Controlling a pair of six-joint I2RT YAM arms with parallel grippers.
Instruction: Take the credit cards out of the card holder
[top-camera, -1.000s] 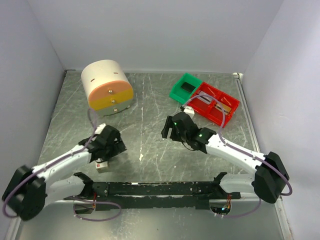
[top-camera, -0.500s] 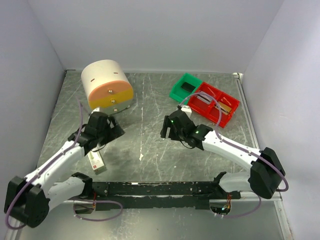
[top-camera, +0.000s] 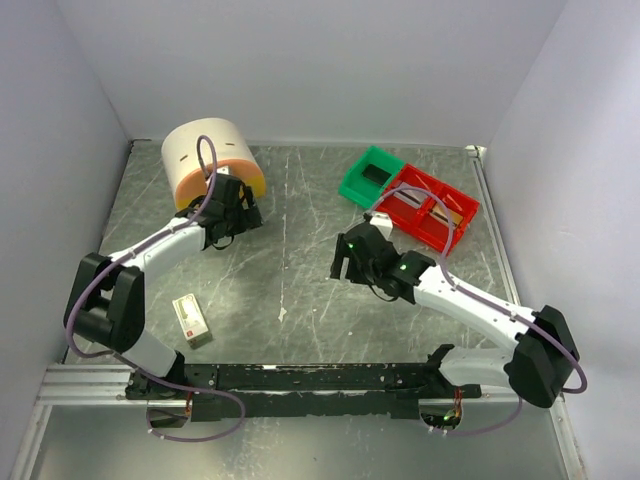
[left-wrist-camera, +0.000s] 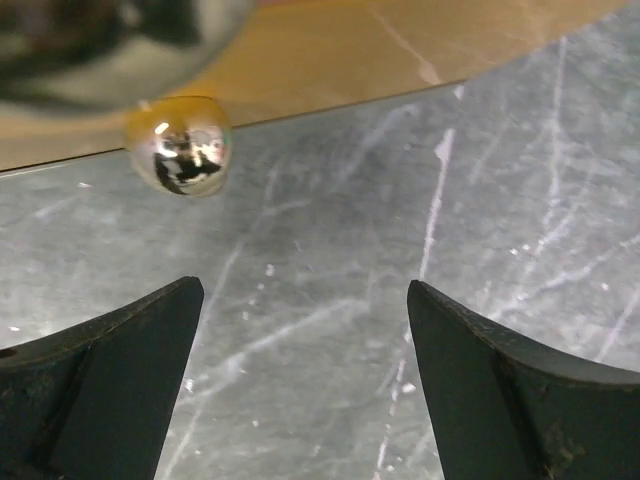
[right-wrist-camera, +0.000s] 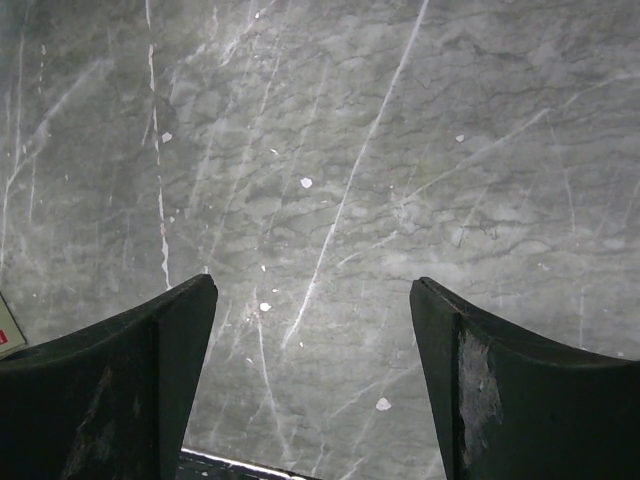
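Dark card holder (top-camera: 375, 173) looks to be sitting in the green bin (top-camera: 350, 187). What looks like a gold-tan credit card (top-camera: 455, 206) lies in the red tray (top-camera: 468, 211) beside it. Both sets of fingers are spread wide with nothing in them: left gripper (left-wrist-camera: 303, 290) by the drawer drum's (top-camera: 205, 158) silver knob (left-wrist-camera: 180, 145), right gripper (right-wrist-camera: 312, 285) over bare table (right-wrist-camera: 400, 120).
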